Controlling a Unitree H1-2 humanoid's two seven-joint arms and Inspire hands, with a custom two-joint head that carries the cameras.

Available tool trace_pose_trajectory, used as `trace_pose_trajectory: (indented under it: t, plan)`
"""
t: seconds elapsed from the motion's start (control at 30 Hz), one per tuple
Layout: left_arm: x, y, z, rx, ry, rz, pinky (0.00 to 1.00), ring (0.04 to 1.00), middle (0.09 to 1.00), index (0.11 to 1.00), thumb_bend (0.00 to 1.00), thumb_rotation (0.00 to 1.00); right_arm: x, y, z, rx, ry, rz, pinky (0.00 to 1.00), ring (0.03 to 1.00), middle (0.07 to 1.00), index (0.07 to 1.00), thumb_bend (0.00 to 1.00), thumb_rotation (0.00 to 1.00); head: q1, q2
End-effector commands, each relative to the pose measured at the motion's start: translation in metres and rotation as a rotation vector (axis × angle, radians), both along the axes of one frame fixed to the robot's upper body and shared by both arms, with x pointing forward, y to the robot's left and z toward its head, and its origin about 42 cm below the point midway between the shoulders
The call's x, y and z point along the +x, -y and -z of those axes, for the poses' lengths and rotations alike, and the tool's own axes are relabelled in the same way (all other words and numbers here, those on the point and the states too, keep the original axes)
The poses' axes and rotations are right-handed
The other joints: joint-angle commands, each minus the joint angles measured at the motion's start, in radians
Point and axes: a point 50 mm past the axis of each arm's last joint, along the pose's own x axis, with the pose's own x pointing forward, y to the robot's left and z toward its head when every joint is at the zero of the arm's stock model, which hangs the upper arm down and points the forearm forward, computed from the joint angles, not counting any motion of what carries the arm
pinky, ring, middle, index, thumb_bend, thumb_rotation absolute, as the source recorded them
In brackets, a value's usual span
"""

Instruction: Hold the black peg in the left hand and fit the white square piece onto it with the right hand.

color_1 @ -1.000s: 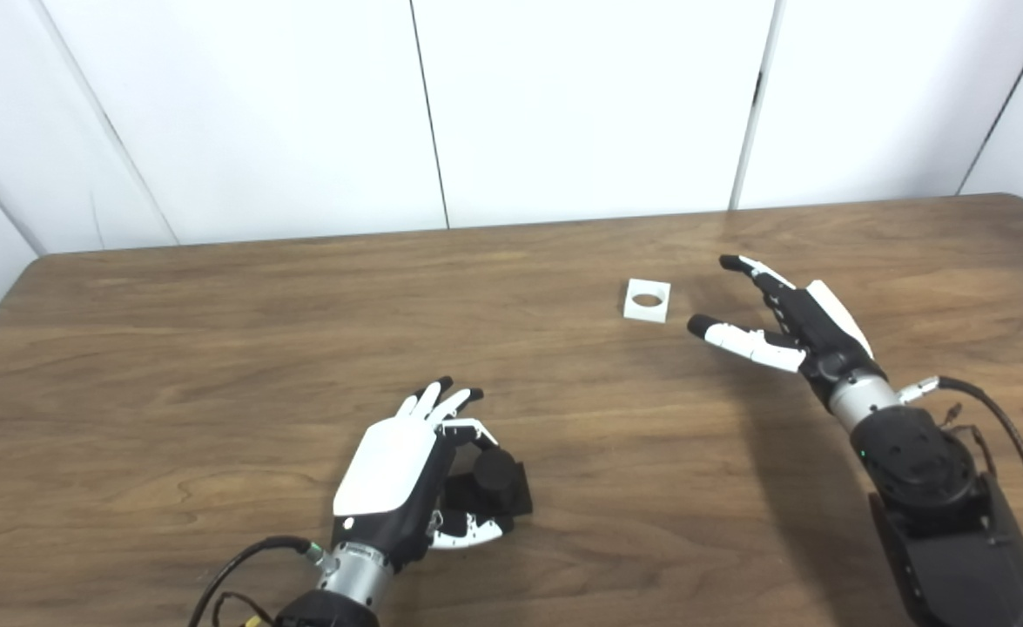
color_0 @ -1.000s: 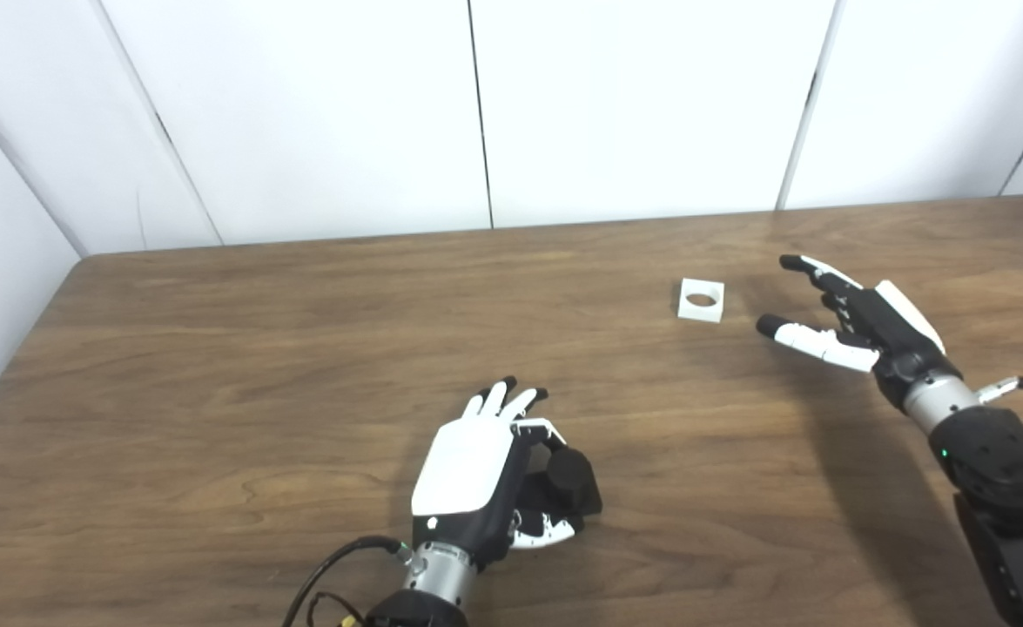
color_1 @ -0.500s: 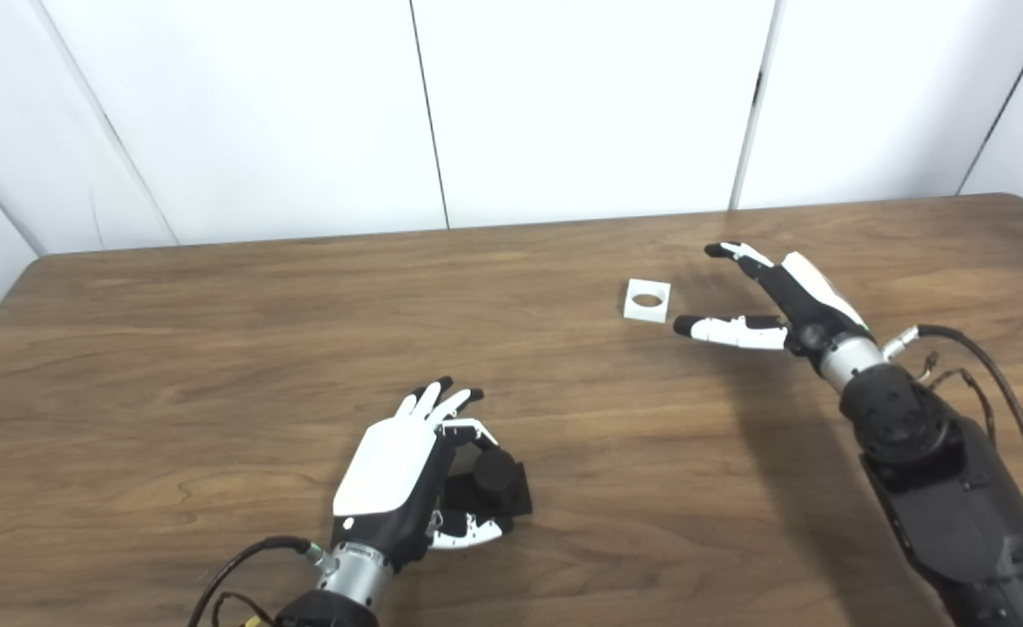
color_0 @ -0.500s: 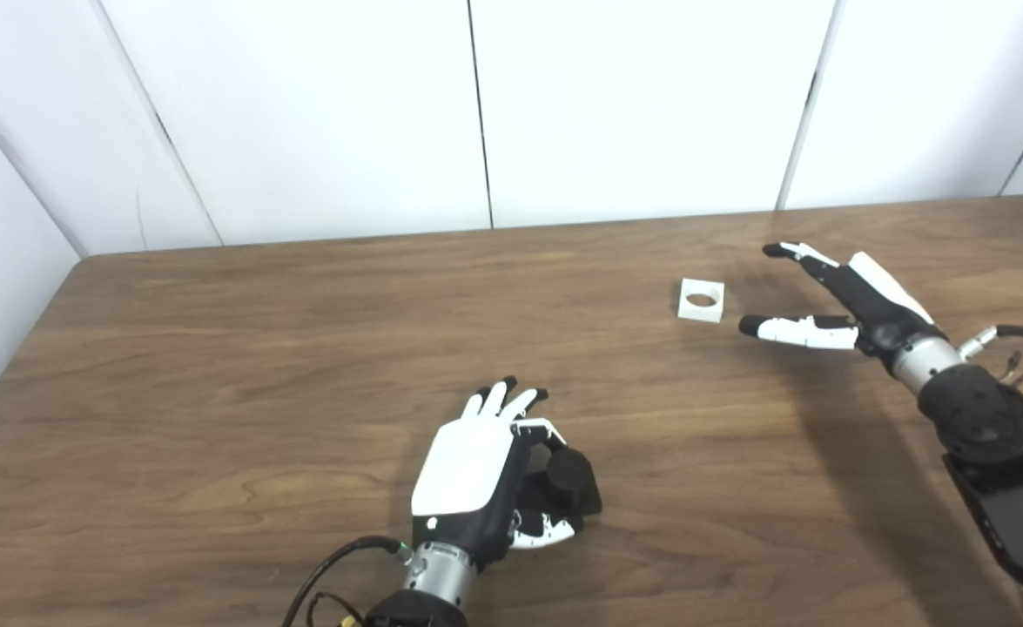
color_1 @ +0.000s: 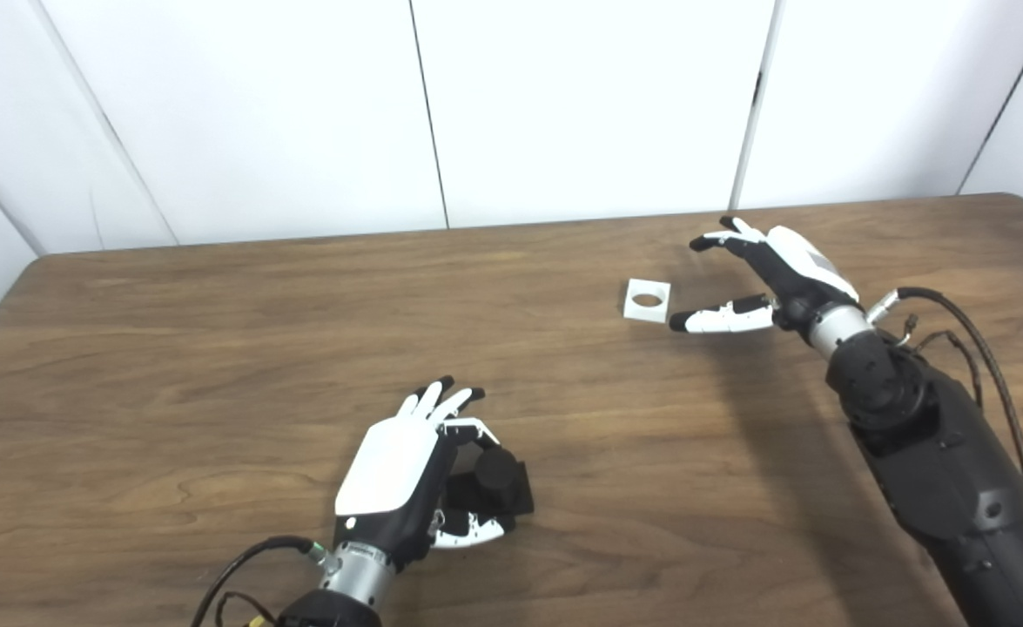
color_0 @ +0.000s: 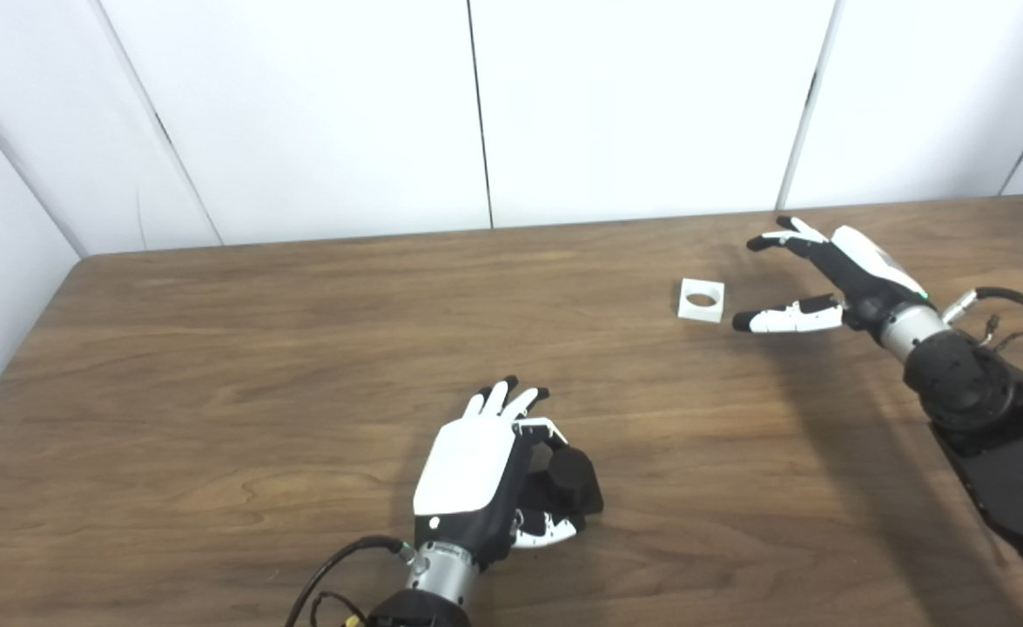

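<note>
The black peg [color_0: 570,482], a round post on a square base, stands on the table near the front. My left hand [color_0: 474,475] lies against its left side, with one finger curled over the post and the thumb against the base, while the other fingers stretch forward. The white square piece [color_0: 701,300], with a round hole in it, lies flat at the back right. My right hand [color_0: 835,272] hovers open just to the right of it. Its thumb tip is close to the piece's right edge and its fingers are raised behind; none touch the piece.
The brown wooden table [color_0: 241,348] reaches white wall panels [color_0: 633,104] at the back. A black cable [color_0: 337,566] trails from my left wrist at the front edge. My right forearm [color_1: 929,453] crosses the table's right side.
My right hand has moved forward and left toward the white piece, turning so that the thumb points at it. The left hand and the peg have stayed put.
</note>
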Motion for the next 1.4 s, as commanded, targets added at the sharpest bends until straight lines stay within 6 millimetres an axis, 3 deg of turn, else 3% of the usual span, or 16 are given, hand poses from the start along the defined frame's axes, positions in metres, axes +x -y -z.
trace_pose_trajectory:
  t: [0.0,0.83,1.37]
  plan:
    - [0.003,0.002,-0.003,0.006,0.024,0.003,0.99,1.0,0.922,0.491,0.51,0.07,0.015,-0.006,-0.037,-0.026,0.101,-0.052,1.0,1.0,0.999,0.82,0.83,0.37,0.003,0.003]
    - [0.004,0.006,-0.006,0.002,0.028,0.005,1.0,1.0,0.924,0.492,0.51,0.07,0.054,-0.041,-0.048,-0.218,0.069,-0.132,1.0,1.0,1.0,0.787,0.82,0.37,0.003,0.003]
    - [0.004,0.008,-0.007,0.003,0.033,0.007,0.98,1.0,0.922,0.492,0.51,0.07,0.065,-0.044,-0.044,-0.312,0.026,-0.145,1.0,1.0,1.0,0.766,0.81,0.36,0.004,0.006]
